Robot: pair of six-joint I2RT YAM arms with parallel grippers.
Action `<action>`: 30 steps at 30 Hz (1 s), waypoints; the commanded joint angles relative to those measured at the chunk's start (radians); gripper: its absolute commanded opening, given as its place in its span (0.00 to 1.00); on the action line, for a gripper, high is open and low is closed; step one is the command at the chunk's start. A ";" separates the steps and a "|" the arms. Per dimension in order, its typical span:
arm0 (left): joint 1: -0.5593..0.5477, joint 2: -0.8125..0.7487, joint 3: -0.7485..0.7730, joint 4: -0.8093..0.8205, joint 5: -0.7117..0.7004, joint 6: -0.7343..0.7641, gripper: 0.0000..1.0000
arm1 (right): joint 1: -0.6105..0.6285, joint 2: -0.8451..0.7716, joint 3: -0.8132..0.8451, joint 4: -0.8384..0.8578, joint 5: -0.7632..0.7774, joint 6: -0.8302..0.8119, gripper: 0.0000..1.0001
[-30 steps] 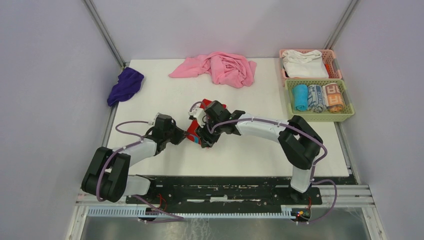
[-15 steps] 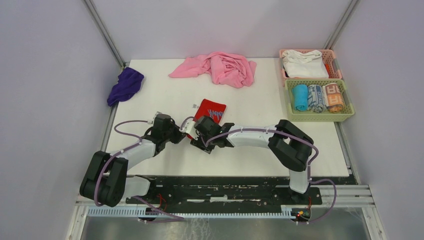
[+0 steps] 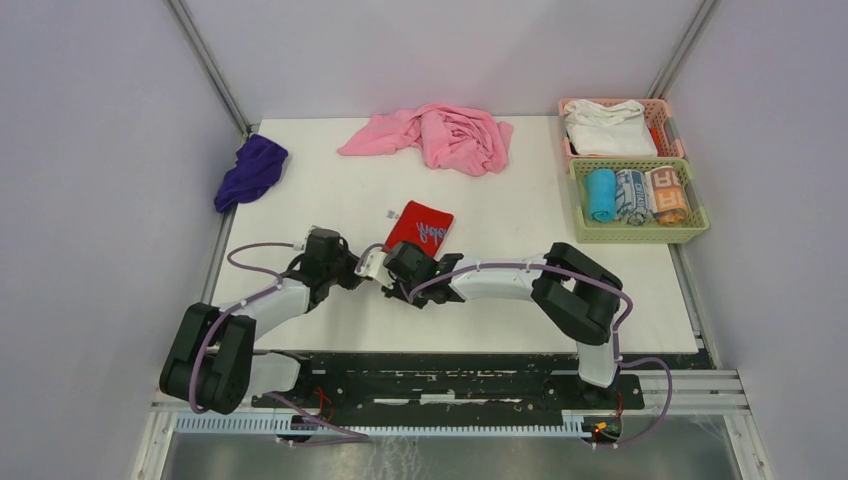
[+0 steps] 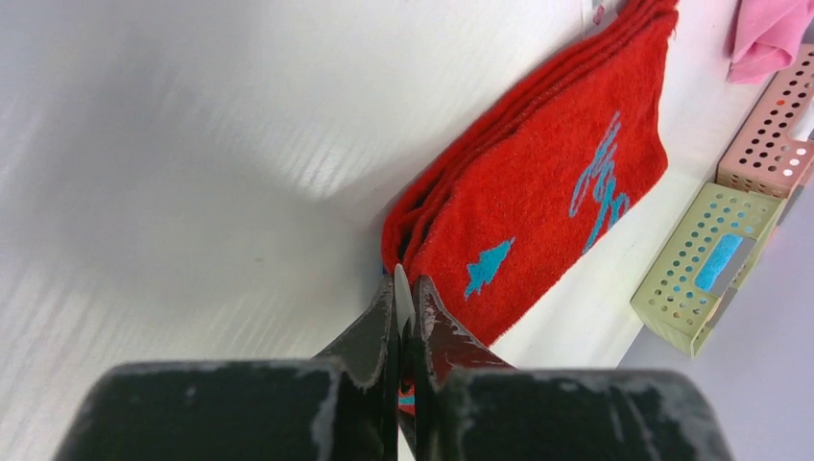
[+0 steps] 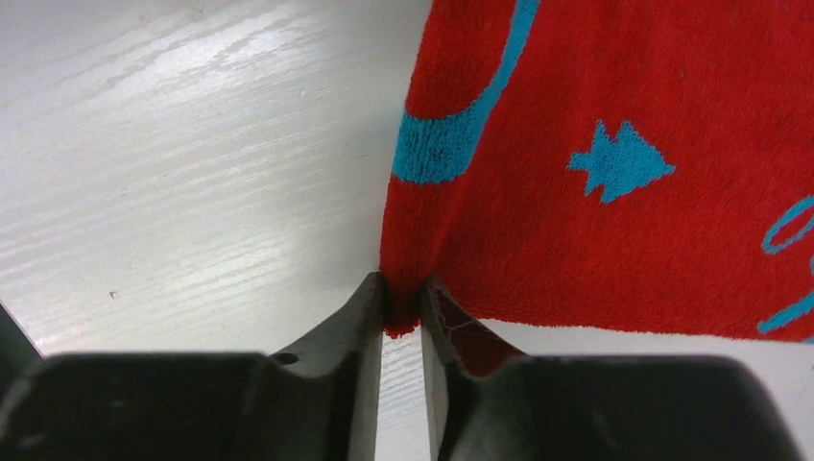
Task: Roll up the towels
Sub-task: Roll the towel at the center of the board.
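Note:
A folded red towel [image 3: 421,224] with blue markings lies flat at mid-table. Its near end reaches both grippers. My left gripper [image 3: 366,269] is shut at the towel's near-left corner. In the left wrist view its jaws [image 4: 404,288] are pressed together, with a white sliver and red cloth [image 4: 538,192] between them. My right gripper [image 3: 391,260] pinches a corner too. In the right wrist view its tips [image 5: 402,298] squeeze a bunch of red cloth [image 5: 614,96]. The purple towel [image 3: 250,170] lies crumpled at the table's far left edge, away from both arms.
A large pink cloth [image 3: 440,135] is heaped at the far middle. At the far right a pink basket [image 3: 668,128] holds a white cloth [image 3: 608,128]. In front of it a green basket [image 3: 700,218] holds several rolled towels.
The right gripper came down to the red towel, closing on its near corner. The towel's far half now lies uncovered. The left gripper stayed shut.

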 commanded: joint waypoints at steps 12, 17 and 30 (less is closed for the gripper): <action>0.080 -0.107 0.036 -0.128 -0.010 0.046 0.03 | -0.158 0.006 0.042 -0.050 -0.573 0.150 0.01; 0.096 -0.115 0.041 -0.143 -0.002 0.062 0.06 | -0.269 0.042 0.038 0.022 -0.863 0.284 0.00; 0.137 -0.116 0.058 -0.176 0.008 0.120 0.23 | -0.391 0.244 0.108 0.167 -1.142 0.619 0.00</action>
